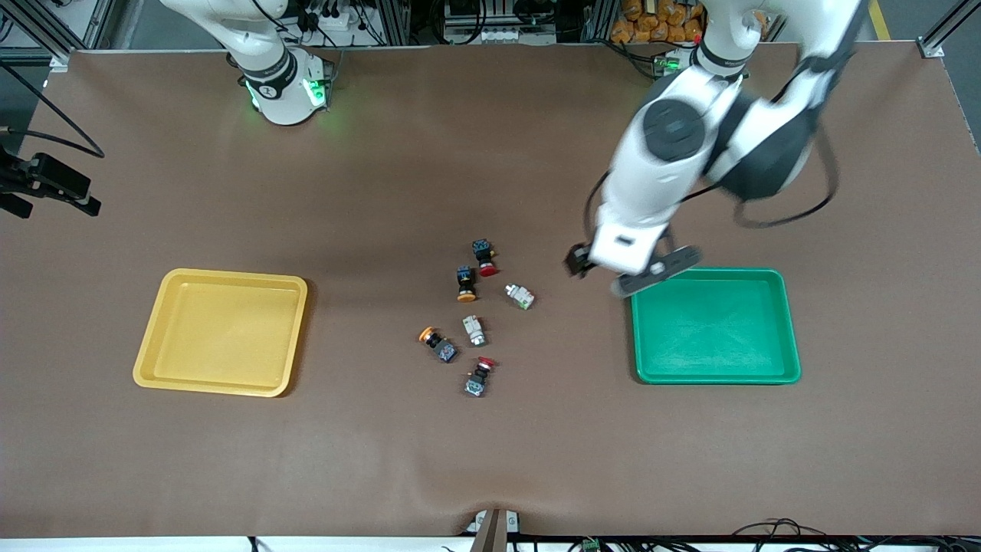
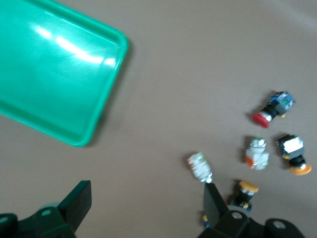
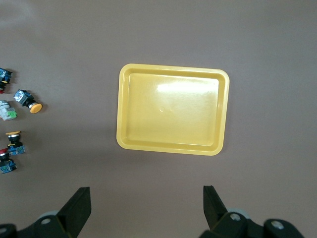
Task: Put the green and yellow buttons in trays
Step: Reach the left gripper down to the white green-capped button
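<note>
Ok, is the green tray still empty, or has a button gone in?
Empty. The green tray shows only bare floor; all six switches lie on the table between the trays. The open left gripper hangs over its corner, holding nothing.

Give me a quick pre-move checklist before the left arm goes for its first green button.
1. Left gripper open and holding nothing, over the table by the green tray's corner: ok.
2. Right gripper open, waiting above the yellow tray: ok.
3. Green tray holds nothing yet: ok.
4. Nearest green button lies apart from its neighbours: ok.
5. Second green button also free of the others: ok.
6. Left gripper lined up over a button: not ok.
</note>
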Controlling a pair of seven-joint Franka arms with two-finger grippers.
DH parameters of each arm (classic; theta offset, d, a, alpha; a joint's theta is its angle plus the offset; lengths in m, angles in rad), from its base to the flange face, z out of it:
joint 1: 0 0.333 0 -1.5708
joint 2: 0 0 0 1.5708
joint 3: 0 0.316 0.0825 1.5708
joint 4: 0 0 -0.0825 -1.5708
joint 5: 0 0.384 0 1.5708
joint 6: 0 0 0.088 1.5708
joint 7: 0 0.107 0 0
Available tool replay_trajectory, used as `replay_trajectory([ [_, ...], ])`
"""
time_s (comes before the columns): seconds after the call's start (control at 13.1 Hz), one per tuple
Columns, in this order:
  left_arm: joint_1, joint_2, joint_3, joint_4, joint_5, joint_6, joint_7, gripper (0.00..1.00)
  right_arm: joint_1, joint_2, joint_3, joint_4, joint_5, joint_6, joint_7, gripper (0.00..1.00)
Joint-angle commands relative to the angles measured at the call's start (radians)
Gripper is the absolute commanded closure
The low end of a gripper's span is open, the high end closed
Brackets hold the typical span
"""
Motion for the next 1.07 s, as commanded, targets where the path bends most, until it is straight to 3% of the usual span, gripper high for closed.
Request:
replay_trajectory([
  [0.0, -0.134, 0.251, 0.050, 0.231, 0.136, 0.095, -0.053, 0.00, -0.022, 0.001, 0.019, 0.013, -0.002, -0.010, 0.009, 0.00],
  [0.15, -0.234, 0.312, 0.150, 0.233, 0.135, 0.254, -0.050, 0.00, -0.023, 0.003, 0.019, 0.013, -0.006, -0.003, 0.009, 0.00],
  [0.31, -0.331, 0.369, 0.219, 0.259, 0.132, 0.295, -0.050, 0.00, -0.029, 0.017, 0.019, 0.013, -0.006, 0.003, 0.007, 0.00],
  [0.54, -0.369, 0.437, 0.218, 0.287, 0.132, 0.345, -0.050, 0.00, -0.020, 0.037, 0.017, 0.010, -0.028, 0.110, 0.000, 0.00],
  [1.0, -0.385, 0.543, 0.216, 0.340, 0.132, 0.459, -0.044, 0.00, -0.006, 0.089, 0.023, 0.012, -0.027, 0.136, 0.007, 0.00],
])
